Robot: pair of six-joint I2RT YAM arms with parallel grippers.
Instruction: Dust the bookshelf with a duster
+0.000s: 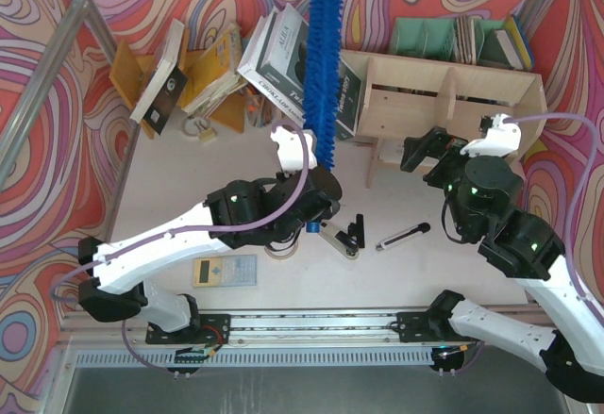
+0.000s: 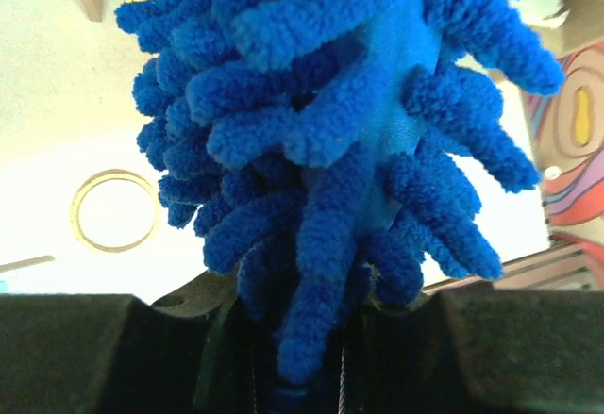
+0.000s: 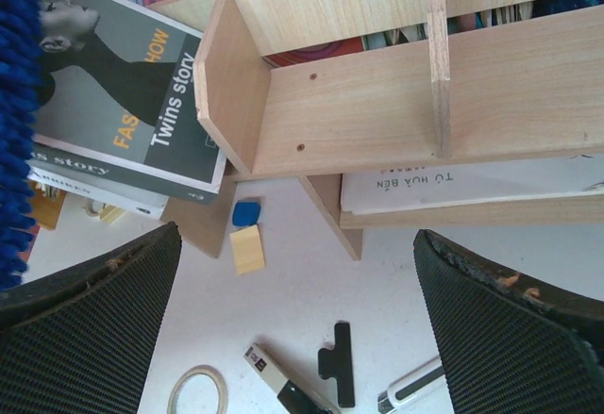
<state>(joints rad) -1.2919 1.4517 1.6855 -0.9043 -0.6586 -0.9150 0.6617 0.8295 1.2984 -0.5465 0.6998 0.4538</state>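
Observation:
The duster is a long bright-blue fluffy strip pointing away from the arms, its tip at the far edge of the top view. My left gripper is shut on its handle end, and the blue fibres fill the left wrist view above the jaws. The bookshelf, pale plywood with upright dividers, stands just right of the duster. Its left end panel and lower tier show close in the right wrist view. My right gripper hovers in front of the shelf's left end, open and empty. The duster's edge shows at that view's left.
A grey "Twins story" book leans on the shelf's left end. On the table lie a tape ring, a black clip, a utility knife and a card. An orange-brown rack stands back left, a green file holder behind the shelf.

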